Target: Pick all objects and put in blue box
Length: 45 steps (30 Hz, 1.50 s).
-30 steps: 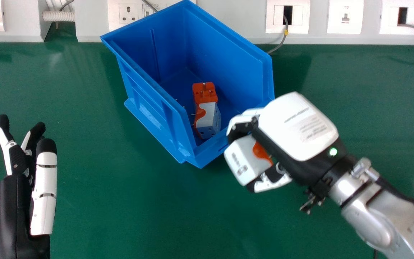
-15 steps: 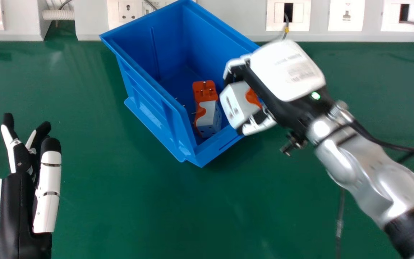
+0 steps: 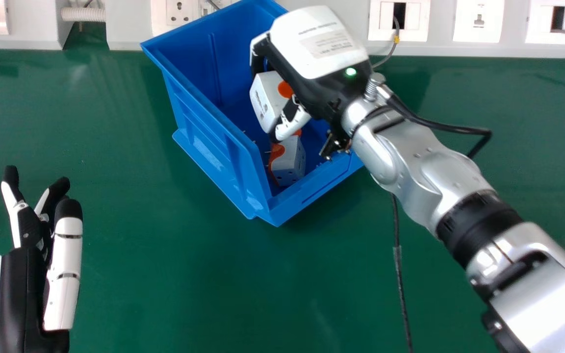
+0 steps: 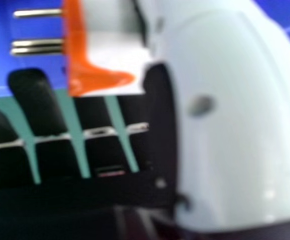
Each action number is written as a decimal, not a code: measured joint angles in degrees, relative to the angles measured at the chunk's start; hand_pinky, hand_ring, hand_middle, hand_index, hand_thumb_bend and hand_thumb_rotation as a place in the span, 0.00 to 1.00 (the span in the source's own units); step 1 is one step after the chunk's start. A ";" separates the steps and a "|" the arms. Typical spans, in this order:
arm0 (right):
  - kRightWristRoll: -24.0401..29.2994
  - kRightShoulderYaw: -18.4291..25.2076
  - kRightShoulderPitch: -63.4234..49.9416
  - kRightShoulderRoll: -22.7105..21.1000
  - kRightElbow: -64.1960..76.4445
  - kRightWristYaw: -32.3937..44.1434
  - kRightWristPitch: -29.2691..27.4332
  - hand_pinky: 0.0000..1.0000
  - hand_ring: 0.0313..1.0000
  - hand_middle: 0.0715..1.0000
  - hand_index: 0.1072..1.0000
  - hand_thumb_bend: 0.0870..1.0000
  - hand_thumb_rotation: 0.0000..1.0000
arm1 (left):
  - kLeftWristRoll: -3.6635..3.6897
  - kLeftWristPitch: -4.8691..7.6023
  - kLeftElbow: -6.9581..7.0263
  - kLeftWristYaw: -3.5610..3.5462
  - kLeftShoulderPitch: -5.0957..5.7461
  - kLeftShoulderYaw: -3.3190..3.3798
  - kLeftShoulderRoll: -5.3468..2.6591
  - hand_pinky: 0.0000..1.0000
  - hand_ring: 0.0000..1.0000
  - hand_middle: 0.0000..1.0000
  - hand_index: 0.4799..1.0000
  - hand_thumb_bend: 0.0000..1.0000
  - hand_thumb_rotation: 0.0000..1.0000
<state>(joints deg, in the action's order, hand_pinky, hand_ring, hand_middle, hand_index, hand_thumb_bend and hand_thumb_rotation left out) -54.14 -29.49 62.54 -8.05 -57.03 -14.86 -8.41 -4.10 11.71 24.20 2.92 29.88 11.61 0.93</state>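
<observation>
white-and-orange plug (image 3: 266, 100) over blue box (image 3: 210, 152)

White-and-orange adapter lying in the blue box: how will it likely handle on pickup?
The adapter is probably stiff: its shell looks like hard moulded plastic. Flat sides suggest it would slide rather than roll. Those smooth white faces could be slightly slippery.

Right hand (image 3: 292, 117) holding white-and-orange adapter (image 3: 267, 98) over blue box (image 3: 214, 117), another adapter (image 3: 290, 159) inside, left hand (image 3: 22, 274) at left
</observation>
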 measured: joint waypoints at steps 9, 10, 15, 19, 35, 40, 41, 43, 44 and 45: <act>0.29 -2.37 4.71 1.84 -7.17 -2.28 1.23 0.20 0.27 0.38 0.46 0.46 0.02 | 1.30 1.93 0.26 -0.19 2.57 0.67 -0.34 0.92 0.94 0.93 0.85 0.38 0.96; 0.30 -2.60 4.72 2.06 -7.77 -2.66 1.24 0.19 0.26 0.38 0.47 0.46 0.01 | 1.13 1.93 0.49 -0.17 2.79 0.66 -0.47 0.92 0.93 0.93 0.85 0.38 0.96; 0.28 -4.22 4.74 2.42 -9.57 -3.39 1.23 0.15 0.21 0.43 0.43 0.48 0.00 | 0.68 2.02 1.07 -0.05 3.60 0.63 -1.04 0.91 0.93 0.93 0.86 0.36 0.95; 0.83 -4.57 4.77 2.75 -10.46 -3.08 1.43 0.21 0.31 0.43 0.49 0.46 0.00 | 0.64 2.22 1.08 -0.13 3.62 0.48 -1.11 0.92 0.94 0.94 0.87 0.34 0.96; 4.95 -6.25 4.57 5.79 -10.61 2.29 3.74 0.57 0.67 0.67 0.56 0.44 0.20 | 1.75 2.61 1.07 -0.21 2.54 -0.18 -1.75 0.93 0.93 0.93 0.85 0.30 0.93; 4.84 -7.25 3.97 5.71 -10.57 3.15 4.75 0.75 0.86 0.88 0.82 0.44 0.36 | 1.75 2.66 1.03 -0.21 2.39 -0.19 -1.74 0.92 0.93 0.93 0.85 0.31 0.93; 4.76 -7.42 3.97 5.71 -10.52 3.30 5.17 0.76 0.87 0.90 0.83 0.44 0.37 | 1.74 2.66 0.99 -0.21 2.35 -0.19 -1.74 0.92 0.93 0.93 0.85 0.31 0.92; 4.60 -7.56 3.97 5.64 -10.27 3.59 5.65 0.79 0.90 0.93 0.87 0.44 0.40 | 1.75 2.66 0.89 -0.21 2.27 -0.16 -1.73 0.92 0.93 0.93 0.85 0.32 0.91; 4.52 -7.70 3.97 5.62 -10.11 3.89 5.90 0.80 0.91 0.94 0.88 0.44 0.41 | 1.76 2.66 0.88 -0.21 2.25 -0.15 -1.73 0.92 0.93 0.93 0.85 0.32 0.91; 4.44 -7.88 3.97 5.60 -10.01 4.05 6.06 0.80 0.90 0.94 0.89 0.44 0.41 | 1.76 2.66 0.88 -0.21 2.24 -0.15 -1.73 0.92 0.93 0.93 0.84 0.32 0.91</act>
<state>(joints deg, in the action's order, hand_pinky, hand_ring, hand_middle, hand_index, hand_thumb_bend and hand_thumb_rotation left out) -49.70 -37.37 66.51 -2.45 -67.04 -10.81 -2.36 -2.34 14.36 25.08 2.71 32.12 11.46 -0.80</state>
